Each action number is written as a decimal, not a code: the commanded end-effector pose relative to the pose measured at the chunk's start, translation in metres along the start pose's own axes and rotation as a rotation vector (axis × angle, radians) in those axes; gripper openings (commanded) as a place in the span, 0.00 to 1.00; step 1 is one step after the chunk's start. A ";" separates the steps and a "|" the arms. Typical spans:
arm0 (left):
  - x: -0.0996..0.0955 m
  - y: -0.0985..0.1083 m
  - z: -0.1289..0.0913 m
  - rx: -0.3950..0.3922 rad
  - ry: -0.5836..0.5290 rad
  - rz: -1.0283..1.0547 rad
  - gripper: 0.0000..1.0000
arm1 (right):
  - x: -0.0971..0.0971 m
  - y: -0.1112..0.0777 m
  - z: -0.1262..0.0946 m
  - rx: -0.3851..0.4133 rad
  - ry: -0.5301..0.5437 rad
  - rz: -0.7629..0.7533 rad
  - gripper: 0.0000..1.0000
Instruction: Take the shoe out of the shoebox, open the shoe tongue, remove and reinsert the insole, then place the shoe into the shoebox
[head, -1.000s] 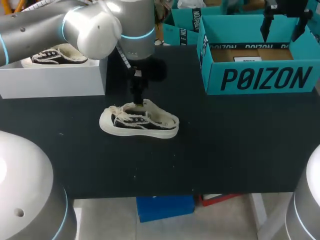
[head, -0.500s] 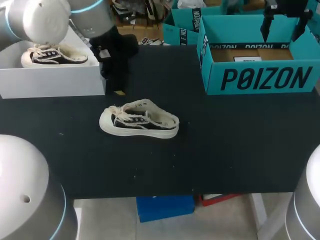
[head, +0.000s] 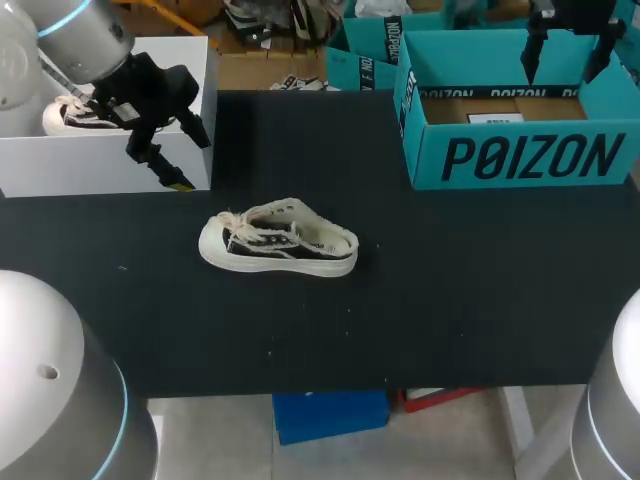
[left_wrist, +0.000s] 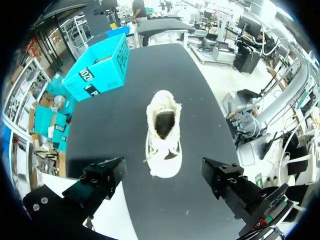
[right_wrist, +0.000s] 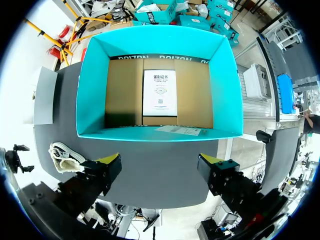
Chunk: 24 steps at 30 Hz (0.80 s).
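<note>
Black worktop (head: 480, 280) with a small cream and black shoe (head: 278, 240) lying alone near its middle, sole down, touched by nothing. A second ago the left gripper (head: 195, 165) was down at the shoe's open collar. It has since lifted and swung back to the robot's left, and now hangs by the front corner of a white box (head: 100, 165) that holds a second shoe (head: 90, 112). Its fingers are spread wide and hold nothing. The first shoe has not shifted through this.

The pull-back probably means the work inside the shoe is over or paused, and carrying it into the box is still to do. The teal shoebox (head: 515, 110) stands well apart at the far right, with only cardboard and a paper sheet inside. The right gripper (right_wrist: 160, 160) hovers above it, fingers apart and empty.

The shoe's long axis runs side to side, roughly along the worktop's front edge. Its laced toe points to the robot's left, toward the left gripper, and its open heel end points right, toward the shoebox.
</note>
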<state>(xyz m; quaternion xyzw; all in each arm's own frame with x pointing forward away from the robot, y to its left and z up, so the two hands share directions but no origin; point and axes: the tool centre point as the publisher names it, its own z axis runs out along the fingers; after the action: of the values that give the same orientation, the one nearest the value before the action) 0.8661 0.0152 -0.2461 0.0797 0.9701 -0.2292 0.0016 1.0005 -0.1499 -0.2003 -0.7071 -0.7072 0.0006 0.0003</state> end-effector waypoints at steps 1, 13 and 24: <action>0.016 0.016 -0.004 0.064 -0.030 -0.004 1.00 | 0.000 0.000 0.000 0.000 0.000 0.000 1.00; 0.021 0.022 -0.004 0.070 -0.029 -0.002 1.00 | 0.000 0.000 0.000 0.000 0.000 0.000 1.00; 0.021 0.022 -0.004 0.070 -0.029 -0.002 1.00 | -0.002 -0.014 0.004 -0.047 -0.038 -0.060 1.00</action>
<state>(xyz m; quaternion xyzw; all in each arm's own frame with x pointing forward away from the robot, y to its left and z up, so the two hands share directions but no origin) 0.8496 0.0393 -0.2519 0.0744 0.9616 -0.2641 0.0106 1.0004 -0.1531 -0.2018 -0.7006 -0.7135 0.0052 -0.0054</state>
